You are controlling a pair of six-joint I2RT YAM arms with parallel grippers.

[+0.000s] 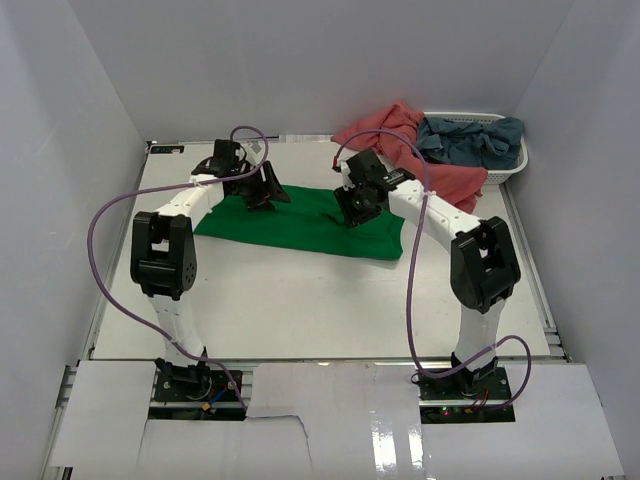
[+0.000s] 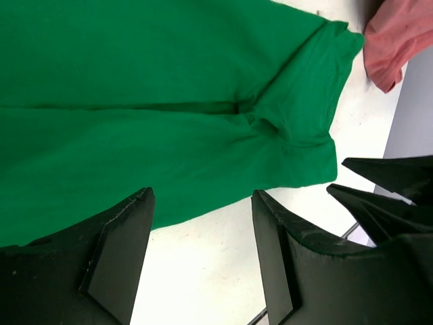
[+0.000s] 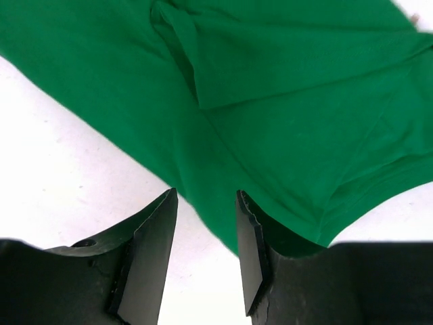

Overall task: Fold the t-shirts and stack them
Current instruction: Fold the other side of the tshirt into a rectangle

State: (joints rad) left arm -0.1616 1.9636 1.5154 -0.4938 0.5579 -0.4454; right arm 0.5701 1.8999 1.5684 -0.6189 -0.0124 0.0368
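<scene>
Flat on the white table [image 1: 300, 310], a bright green t-shirt [image 1: 300, 225]: soft matte knit, broad and roughly rectangular, one long crease through the middle, one sleeve hem bunched. Over its far left edge, the left gripper [image 1: 262, 195], black wedge-shaped fingers spread wide, pinching nothing. Over its far right part, the right gripper [image 1: 355, 210], fingers parted by a narrower gap, empty, green cloth beneath. Beyond the green t-shirt's far right corner, a crumpled salmon-pink t-shirt [image 1: 420, 150] draped over the rim of a white slatted basket [image 1: 518, 160]. Further right, inside that basket, a rumpled grey-blue t-shirt [image 1: 475, 140].
</scene>
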